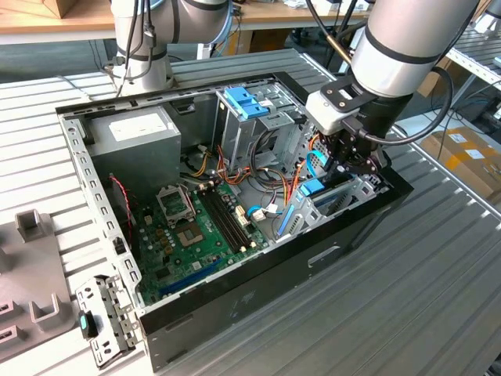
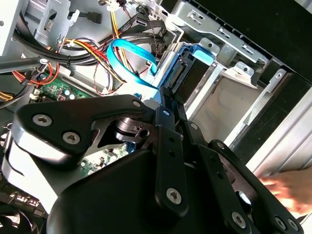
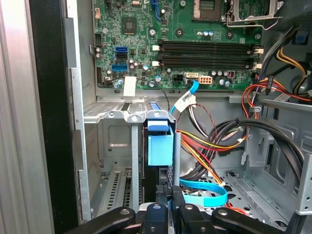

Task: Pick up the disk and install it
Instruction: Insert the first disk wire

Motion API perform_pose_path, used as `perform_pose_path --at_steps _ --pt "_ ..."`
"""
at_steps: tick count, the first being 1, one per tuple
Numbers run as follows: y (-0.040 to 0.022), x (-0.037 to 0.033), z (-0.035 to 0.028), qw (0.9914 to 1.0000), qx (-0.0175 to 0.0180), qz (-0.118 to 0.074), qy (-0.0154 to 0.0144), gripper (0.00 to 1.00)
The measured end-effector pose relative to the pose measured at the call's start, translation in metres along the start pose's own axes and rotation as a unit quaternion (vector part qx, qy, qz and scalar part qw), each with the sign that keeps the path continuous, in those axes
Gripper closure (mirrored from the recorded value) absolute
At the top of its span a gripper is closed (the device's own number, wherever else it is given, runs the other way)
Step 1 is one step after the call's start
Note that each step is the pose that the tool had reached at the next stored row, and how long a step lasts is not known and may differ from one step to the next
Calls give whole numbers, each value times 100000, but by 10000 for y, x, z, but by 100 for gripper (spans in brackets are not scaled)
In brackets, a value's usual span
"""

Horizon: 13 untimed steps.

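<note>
Claw: the claw (image 3: 168,196) is almost closed, its jaws pinching the near edge of the disk (image 3: 160,145).
Disk: it stands on edge in a slot of the metal drive bay (image 3: 114,114), with its blue carrier between the bay's walls.
Place: in the exterior view, the disk is at 3 o'clock inside the open computer case (image 1: 258,290); the green circuit board (image 1: 192,227) lies toward 8 o'clock.
Cable: a blue ribbon cable (image 3: 204,192) is just beside the disk.
Hand: a blurred hand (image 2: 287,187) is outside the case wall.

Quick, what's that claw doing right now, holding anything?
Gripper: closed on the disk, which stands on edge in the drive bay.
Person's hand: cannot be told whether it holds anything.
</note>
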<state>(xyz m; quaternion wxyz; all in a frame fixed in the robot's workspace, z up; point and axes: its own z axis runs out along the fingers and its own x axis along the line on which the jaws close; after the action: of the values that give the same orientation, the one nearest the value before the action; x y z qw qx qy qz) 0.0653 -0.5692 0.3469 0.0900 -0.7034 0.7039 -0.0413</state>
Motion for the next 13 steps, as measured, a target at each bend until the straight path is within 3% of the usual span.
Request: perform_pose_path --at_steps 13 --pt "6 2 35 100000 -19 -262 -49 84"
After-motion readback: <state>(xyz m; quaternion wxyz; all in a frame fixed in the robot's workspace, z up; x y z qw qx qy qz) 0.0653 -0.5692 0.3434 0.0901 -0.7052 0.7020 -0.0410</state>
